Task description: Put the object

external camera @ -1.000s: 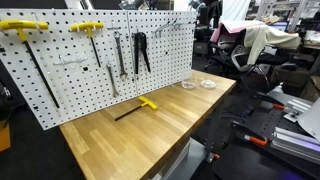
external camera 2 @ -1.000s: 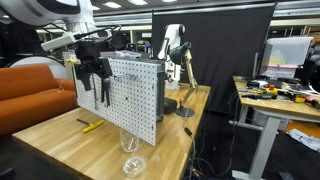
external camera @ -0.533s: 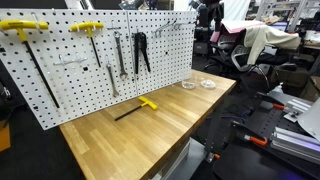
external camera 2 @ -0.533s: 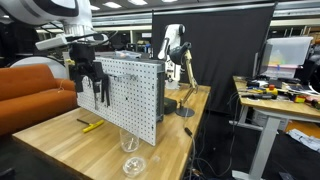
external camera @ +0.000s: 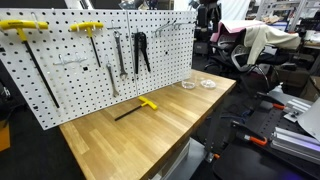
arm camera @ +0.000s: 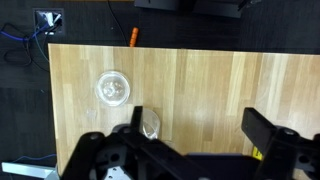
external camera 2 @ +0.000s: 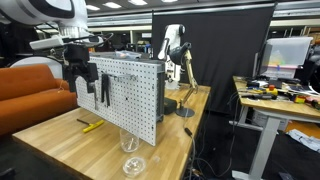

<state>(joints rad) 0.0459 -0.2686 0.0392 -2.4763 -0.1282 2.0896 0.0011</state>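
Observation:
A yellow-handled T-shaped tool (external camera: 147,103) with a black shaft lies flat on the wooden table (external camera: 150,140) in front of the white pegboard (external camera: 90,60). It also shows in an exterior view (external camera 2: 90,126). My gripper (external camera 2: 82,78) hangs high above the table near the pegboard's top edge, well above the tool. In the wrist view the gripper (arm camera: 200,125) points down at the table, with its fingers wide apart and nothing between them. The gripper is visible in the exterior view that faces the pegboard.
Pliers (external camera: 140,50), wrenches and two more yellow-handled tools (external camera: 88,28) hang on the pegboard. Two clear glass dishes (external camera: 186,85) (external camera: 208,84) (arm camera: 113,88) sit near one table end, also seen from the wrist (arm camera: 150,125). An orange couch (external camera 2: 35,85) stands beyond the table.
My gripper has moved sideways along the pegboard's front, away from the hanging pliers, staying open and empty. The tool on the table has not moved.

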